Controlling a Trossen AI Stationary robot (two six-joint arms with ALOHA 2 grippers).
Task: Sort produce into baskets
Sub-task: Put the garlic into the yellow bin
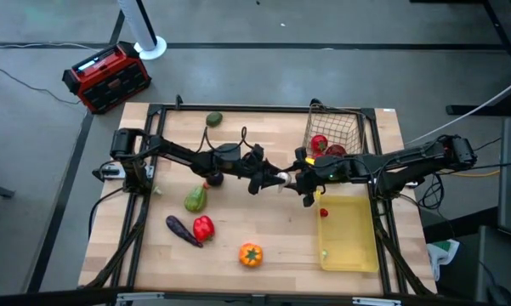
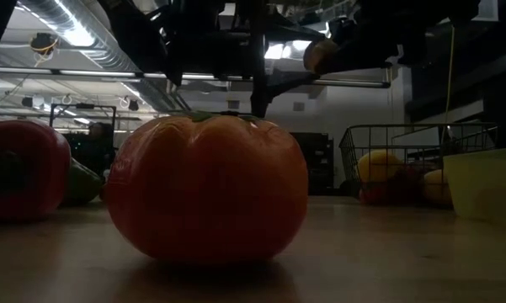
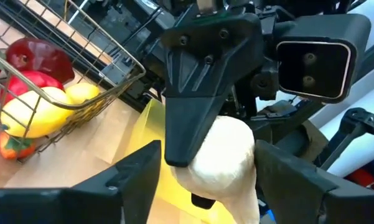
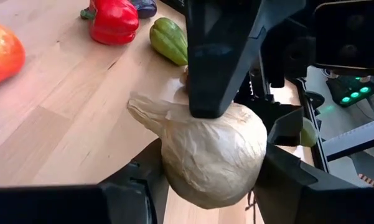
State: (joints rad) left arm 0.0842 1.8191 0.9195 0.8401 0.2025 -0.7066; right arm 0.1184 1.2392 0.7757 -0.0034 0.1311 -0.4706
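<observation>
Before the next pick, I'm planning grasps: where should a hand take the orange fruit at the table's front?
From straight above, closing across its wide middle: the orange fruit sits upright, squat and round, stem up, with bare table around it.

Garlic (image 1: 282, 179) between left gripper (image 1: 272, 179) and right gripper (image 1: 294, 180), mid-table. Wire basket (image 1: 336, 130) behind right gripper; tray (image 1: 350, 242) before it.

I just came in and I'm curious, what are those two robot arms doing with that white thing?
Both arms meet over the middle of the table, passing a white garlic between them. The left gripper and right gripper each have jaws around it. The wire basket already holds red and yellow produce. The yellow tray sits nearby. A red pepper and orange tomato wait on the table.
</observation>
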